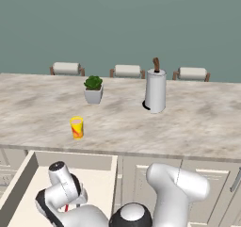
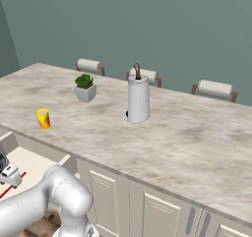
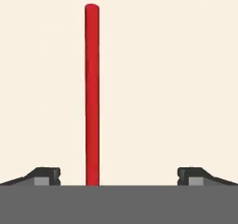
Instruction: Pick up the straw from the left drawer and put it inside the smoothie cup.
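Observation:
The straw (image 3: pixel 92 95), a thin red stick, lies flat on the pale floor of the open left drawer (image 1: pixel 101 186). My gripper (image 3: pixel 119 175) hangs open just above it. In the hand view the straw runs between the two fingertips (image 3: pixel 46 175), nearer the left one, and neither touches it. In the left base view the gripper (image 1: pixel 75 202) reaches down into the drawer, with a short bit of the straw (image 1: pixel 67 207) showing beside it. The right base view has the straw (image 2: pixel 7 191) as a red line under the hand. The smoothie cup (image 1: pixel 76 127) (image 2: pixel 43 118) stands upright on the counter above the drawer.
A white pot with a green plant (image 1: pixel 93 90) and a paper towel roll on a stand (image 1: pixel 155 90) are farther back on the marble counter (image 1: pixel 197 122). Chair backs (image 1: pixel 127 71) line its far edge. Shut cabinet fronts (image 2: pixel 157 216) sit right of the drawer.

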